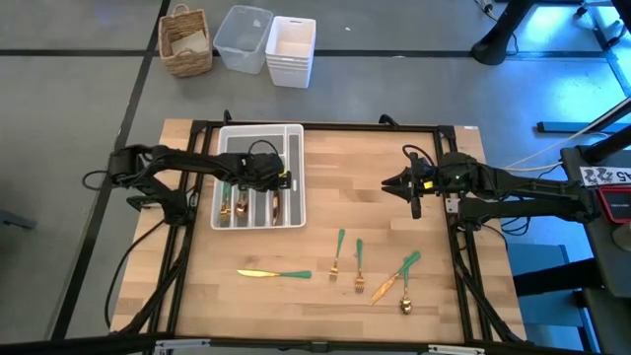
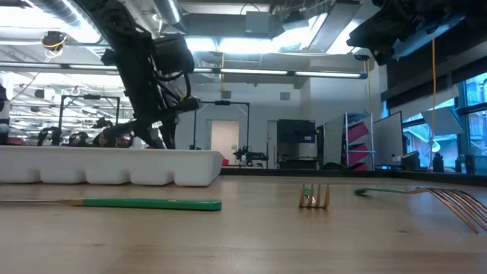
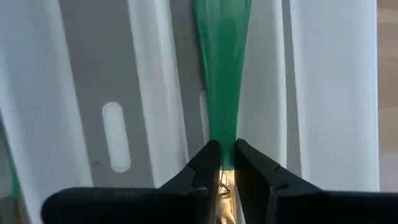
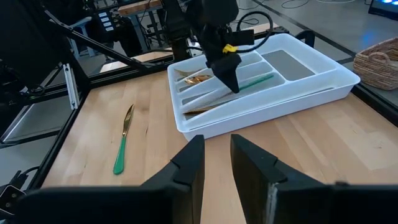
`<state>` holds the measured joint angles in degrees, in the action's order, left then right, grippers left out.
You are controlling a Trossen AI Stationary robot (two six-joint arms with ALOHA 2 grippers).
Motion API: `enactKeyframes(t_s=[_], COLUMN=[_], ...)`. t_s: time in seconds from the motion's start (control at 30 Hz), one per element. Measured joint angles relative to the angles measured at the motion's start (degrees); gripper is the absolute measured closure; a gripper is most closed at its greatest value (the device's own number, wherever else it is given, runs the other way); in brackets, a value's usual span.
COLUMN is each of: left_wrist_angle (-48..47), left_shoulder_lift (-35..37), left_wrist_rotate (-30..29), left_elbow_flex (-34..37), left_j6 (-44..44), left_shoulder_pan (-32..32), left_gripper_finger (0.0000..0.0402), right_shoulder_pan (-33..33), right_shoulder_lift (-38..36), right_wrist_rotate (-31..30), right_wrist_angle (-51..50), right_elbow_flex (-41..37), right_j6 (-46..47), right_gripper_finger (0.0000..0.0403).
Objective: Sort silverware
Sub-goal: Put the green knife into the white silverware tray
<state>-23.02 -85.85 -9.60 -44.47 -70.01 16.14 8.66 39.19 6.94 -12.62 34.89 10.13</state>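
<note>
- Left gripper [image 3: 227, 163] is down in the tray [image 1: 296, 212], fingers pinching a green-handled piece [image 3: 222, 81] where handle meets gold head.
- Its long axis runs straight along the slot, so releasing it looks like the next step.
- Right gripper [image 4: 216, 163] hovers over bare table [image 1: 335, 177], fingers spread, empty.
- Leftover silverware [image 1: 380, 271] lies on the table, mostly nearer the right arm.

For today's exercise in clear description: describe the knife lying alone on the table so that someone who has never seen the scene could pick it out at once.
Start at the white tray on the wooden table and look just below it in the high view. The knife lies there crosswise, gold blade toward the left arm's side, green handle toward the right. Unlike the forks and spoon clustered further right, it lies apart and alone.
</note>
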Motion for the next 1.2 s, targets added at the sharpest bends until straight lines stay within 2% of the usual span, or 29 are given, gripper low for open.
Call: enactKeyframes(t_s=[0.17,0.37,0.6,0.8,0.97,1.1,1.2], left_wrist_angle=[0.1,1.4,4.8,6.1,8.8,15.3,20.7], left_shoulder_lift=[-0.1,0.1,1.7,9.1,16.7,19.5,19.0], left_wrist_rotate=[3.1,5.7,9.7,9.6,9.9,10.4,8.0], left_elbow_flex=[0.0,0.0,0.0,0.0,0.0,0.0,0.0], left_j6=[1.7,-0.5,1.1,3.8,6.3,4.7,2.1], left_shoulder_pan=[0.1,0.2,-0.5,-2.5,-9.4,-19.8,-28.0], left_gripper_finger=[0.0329,0.0296,0.0296,0.0299,0.03,0.03,0.03], right_shoulder_pan=[0.0,0.0,0.0,0.0,0.0,0.0,0.0], right_shoulder_lift=[0.0,-1.6,-7.8,-11.5,-11.7,-11.2,-11.2], right_wrist_rotate=[0.0,0.0,0.1,-0.4,-0.4,-0.4,-0.4], right_wrist_angle=[0.0,0.1,-4.1,-9.1,-9.9,-10.0,-10.0], right_elbow_flex=[0.0,0.0,0.0,0.0,0.0,0.0,0.0], right_j6=[0.0,0.0,-4.0,-4.6,-4.4,-4.3,-4.4], right_gripper_finger=[0.0322,0.0322,0.0322,0.0322,0.0322,0.0322,0.0322])
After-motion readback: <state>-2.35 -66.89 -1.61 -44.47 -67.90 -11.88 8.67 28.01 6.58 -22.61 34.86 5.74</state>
